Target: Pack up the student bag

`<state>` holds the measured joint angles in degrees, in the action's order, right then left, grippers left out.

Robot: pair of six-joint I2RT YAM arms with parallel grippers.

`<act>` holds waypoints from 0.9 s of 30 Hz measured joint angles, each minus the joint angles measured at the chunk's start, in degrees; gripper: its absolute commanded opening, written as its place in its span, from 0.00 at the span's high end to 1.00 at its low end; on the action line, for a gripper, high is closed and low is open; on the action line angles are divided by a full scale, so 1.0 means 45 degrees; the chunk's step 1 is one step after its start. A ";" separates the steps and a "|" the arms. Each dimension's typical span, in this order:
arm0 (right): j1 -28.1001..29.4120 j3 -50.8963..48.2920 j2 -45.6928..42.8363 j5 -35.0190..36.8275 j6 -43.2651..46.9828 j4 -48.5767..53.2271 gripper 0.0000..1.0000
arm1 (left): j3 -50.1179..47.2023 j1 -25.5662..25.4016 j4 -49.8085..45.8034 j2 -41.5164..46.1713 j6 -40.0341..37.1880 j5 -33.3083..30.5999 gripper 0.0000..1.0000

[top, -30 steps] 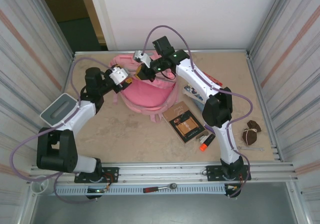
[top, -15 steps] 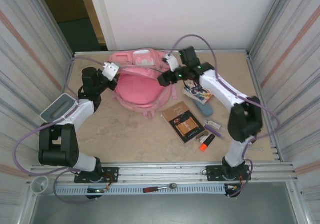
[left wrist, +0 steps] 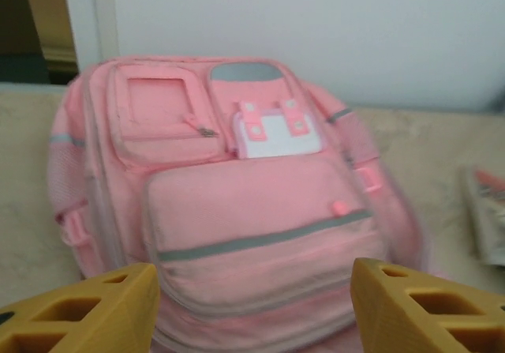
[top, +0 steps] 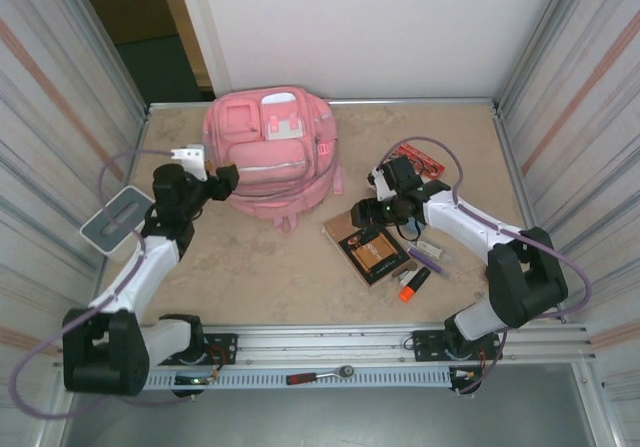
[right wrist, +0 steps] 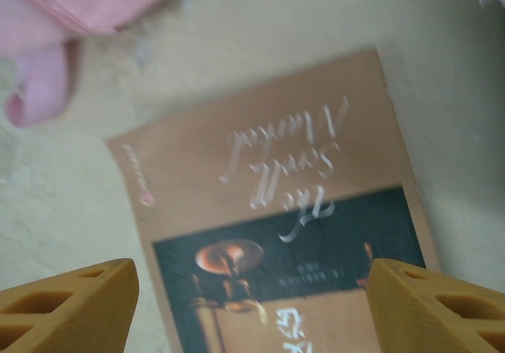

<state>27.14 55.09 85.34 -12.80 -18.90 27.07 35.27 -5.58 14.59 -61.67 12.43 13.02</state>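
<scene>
The student bag [top: 268, 152] is a large pink backpack lying at the back of the table, front pockets up. In the left wrist view the student bag [left wrist: 252, 203] lies just ahead of my left gripper [left wrist: 252, 309], whose yellow fingers [left wrist: 87, 306] stand wide apart with nothing between them. From above, the left gripper [top: 218, 178] hovers by the bag's left side, apart from it. My right gripper [top: 364, 213] is open over a brown book [top: 372, 250]. In the right wrist view the book [right wrist: 276, 211] lies beneath the spread fingers [right wrist: 438, 306].
An orange marker [top: 410, 287], a purple pen [top: 425, 258] and a small pale item [top: 433, 248] lie right of the book. A red packet [top: 420, 159] sits behind the right arm. A grey-white box [top: 115, 217] rests at the left wall. A pink strap [right wrist: 39, 92] trails near the book.
The right gripper opened and both pulled away from the bag, which now lies flat with its front up. The left arm drew back left; the right arm swung down over the book.
</scene>
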 measured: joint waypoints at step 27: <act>0.0189 -0.2895 -0.0879 0.0175 -0.2501 -0.0209 0.38 | 0.5887 -0.8432 -0.3303 -0.9753 0.1763 -0.0729 0.35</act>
<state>27.99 42.06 81.38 -12.01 -30.15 26.13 61.76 -43.53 -0.27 -105.56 20.36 9.74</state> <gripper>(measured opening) 0.650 0.676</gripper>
